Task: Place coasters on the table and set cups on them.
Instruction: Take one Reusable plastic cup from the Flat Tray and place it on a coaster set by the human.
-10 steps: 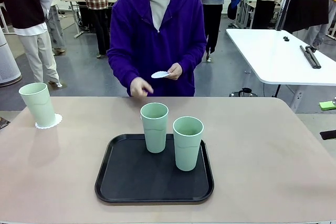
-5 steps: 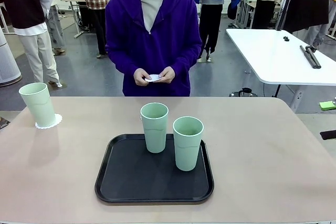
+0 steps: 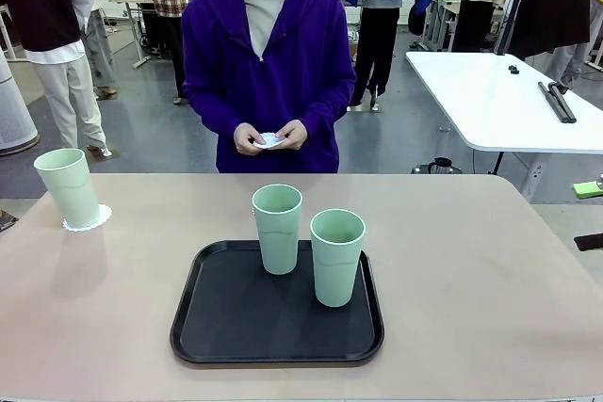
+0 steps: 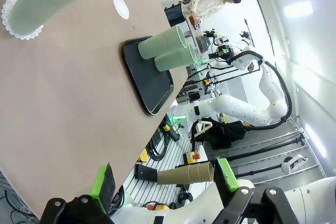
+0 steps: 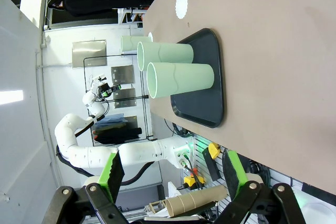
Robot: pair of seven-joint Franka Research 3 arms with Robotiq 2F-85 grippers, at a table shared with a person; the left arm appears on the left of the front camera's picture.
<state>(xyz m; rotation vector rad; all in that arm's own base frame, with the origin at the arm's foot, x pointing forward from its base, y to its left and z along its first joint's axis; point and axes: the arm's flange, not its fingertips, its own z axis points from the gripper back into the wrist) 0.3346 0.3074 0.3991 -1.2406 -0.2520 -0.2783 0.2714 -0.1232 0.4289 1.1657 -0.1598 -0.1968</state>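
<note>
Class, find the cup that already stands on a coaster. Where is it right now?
In the front view, that cup stands on a coaster near the left edge of the table, well left of the black tray holding the other two.

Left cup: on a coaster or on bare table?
On a coaster: the cup stands upright, lacy edge showing around its base.
</note>
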